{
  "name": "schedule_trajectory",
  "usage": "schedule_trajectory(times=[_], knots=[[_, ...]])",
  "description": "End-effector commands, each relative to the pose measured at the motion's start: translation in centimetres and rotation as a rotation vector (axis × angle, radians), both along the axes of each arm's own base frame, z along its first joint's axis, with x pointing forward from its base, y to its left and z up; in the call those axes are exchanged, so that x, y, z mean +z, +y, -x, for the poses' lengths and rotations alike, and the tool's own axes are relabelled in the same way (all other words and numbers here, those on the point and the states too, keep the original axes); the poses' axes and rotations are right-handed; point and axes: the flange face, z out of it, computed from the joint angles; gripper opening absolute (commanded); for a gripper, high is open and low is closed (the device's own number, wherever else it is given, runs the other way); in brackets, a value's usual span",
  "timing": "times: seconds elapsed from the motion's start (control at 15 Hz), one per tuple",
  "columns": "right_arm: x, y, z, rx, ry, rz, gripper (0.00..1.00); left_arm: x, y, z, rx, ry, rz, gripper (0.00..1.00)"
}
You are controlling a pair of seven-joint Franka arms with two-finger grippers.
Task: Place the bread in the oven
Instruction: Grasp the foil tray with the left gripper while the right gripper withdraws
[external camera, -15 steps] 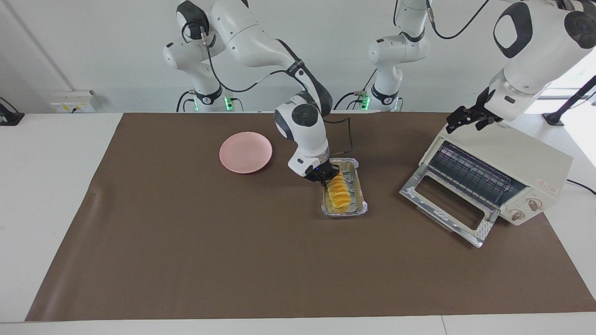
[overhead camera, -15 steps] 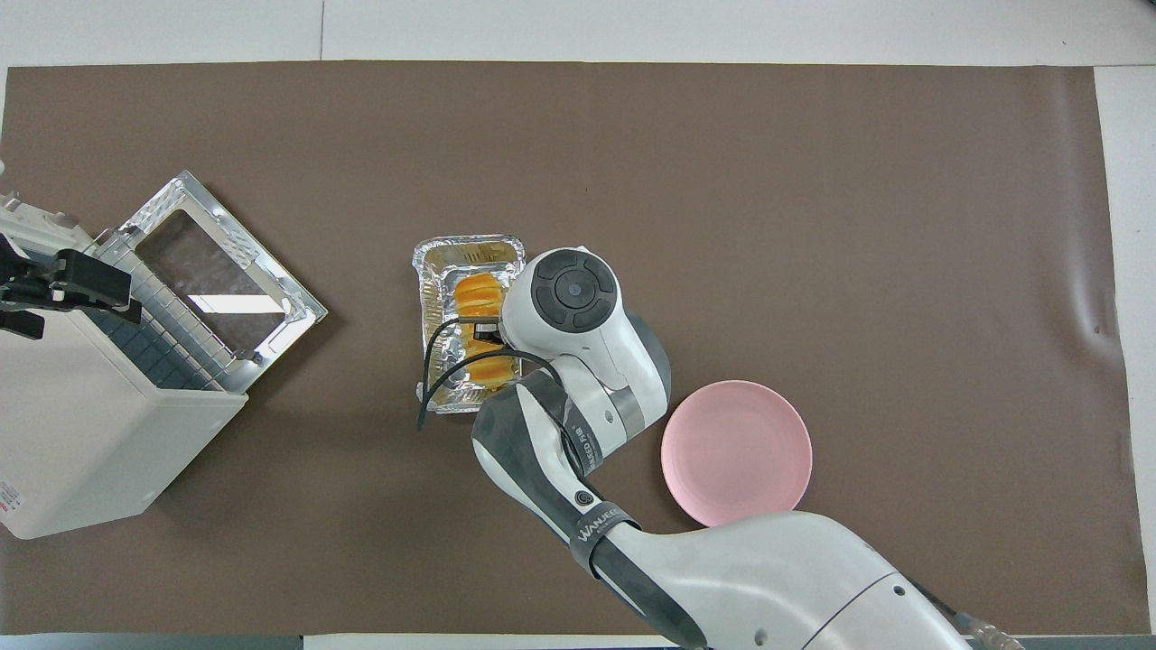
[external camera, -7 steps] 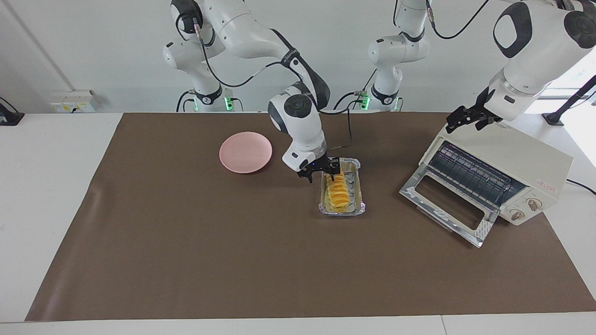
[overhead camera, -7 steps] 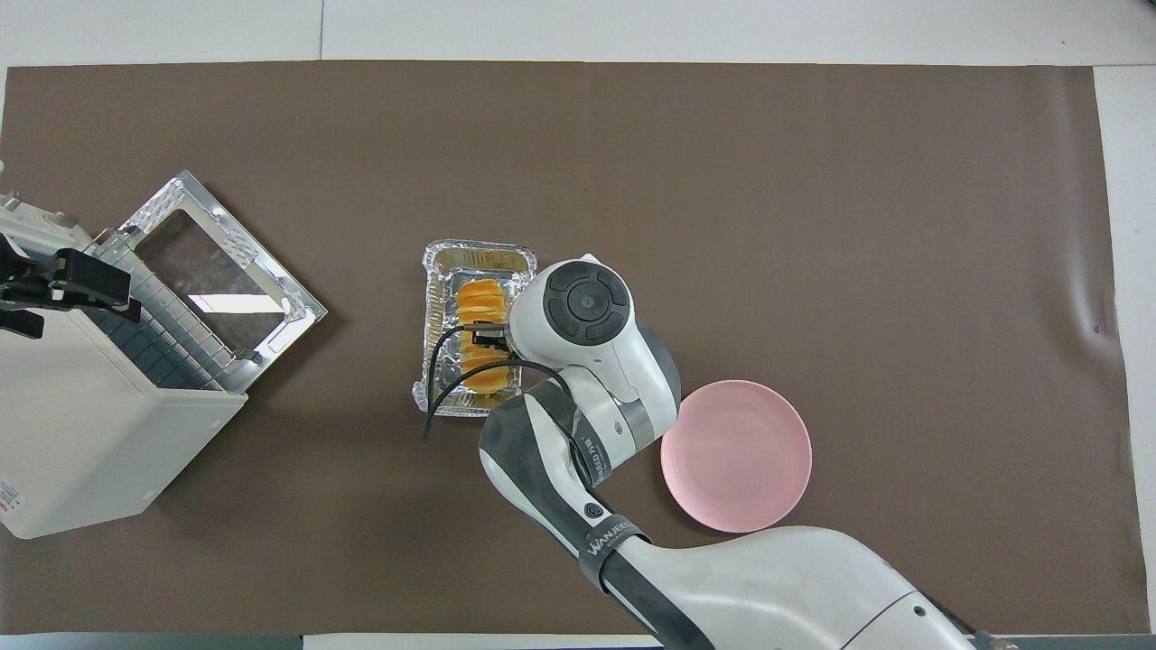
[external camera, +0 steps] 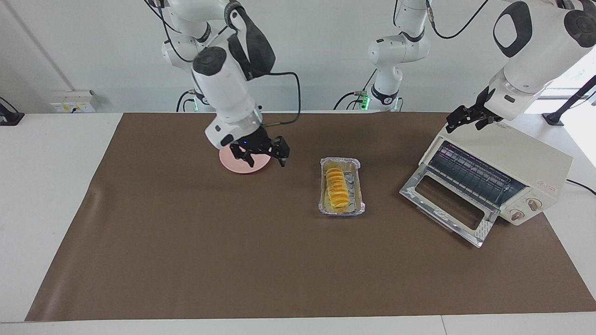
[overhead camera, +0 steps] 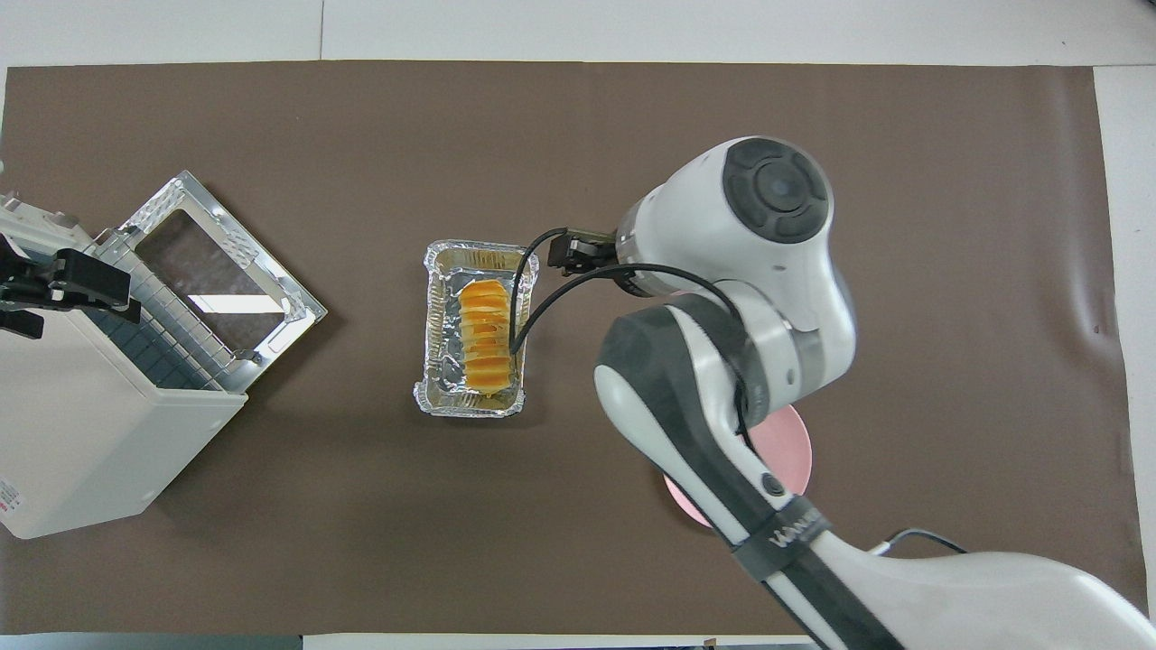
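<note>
A robotics laboratory, staged as a kitchen: white Franka arms stand bolted along the top of the frame before a bare white wall, green status lights glowing at their bases and black cables trailing down. A brown mat covers the white table. A wall power outlet sits at upper left; a toaster oven stands at right.

The right arm covers most of the pink plate from above, and only a sliver of the right gripper pokes out past the wrist. The oven is cut off at the picture's edge, as is the left gripper above it. From across the tabletop, the right gripper hides part of the plate.
</note>
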Motion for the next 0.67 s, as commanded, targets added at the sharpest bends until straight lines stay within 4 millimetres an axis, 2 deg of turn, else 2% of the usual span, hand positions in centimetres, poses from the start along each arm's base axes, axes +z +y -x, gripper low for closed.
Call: schedule_trajectory(times=[0.0,0.07,0.13,0.27,0.33,0.47,0.54,0.6], knots=[[1.8,-8.1,1.6,0.128,0.017,0.036,1.0,0.9,-3.2,0.3,-0.055,-0.07,-0.018,1.0],[2.5,-11.0,2.1,0.18,0.004,0.075,1.0,0.9,-5.2,-0.2,-0.076,-0.106,-0.008,1.0],[3.2,-12.9,2.6,0.216,0.0,0.098,1.0,0.8,-6.9,-0.6,-0.094,-0.122,0.01,1.0],[3.9,-16.3,3.5,0.254,0.027,0.107,1.0,-0.6,-13.3,-1.8,-0.124,-0.12,0.051,1.0],[4.3,-17.2,3.9,0.27,0.032,0.123,1.0,-2.0,-16.4,-2.5,-0.117,-0.1,0.047,1.0],[4.8,-17.8,4.5,0.318,0.036,0.18,1.0,-4.6,-23.9,-3.6,-0.103,-0.117,0.05,1.0],[5.4,-18.0,4.7,0.332,0.027,0.196,1.0,-6.2,-26.5,-3.9,-0.114,-0.135,0.06,1.0],[5.8,-18.4,4.8,0.338,0.018,0.2,1.0,-7.0,-28.2,-4.0,-0.134,-0.165,0.072,1.0]])
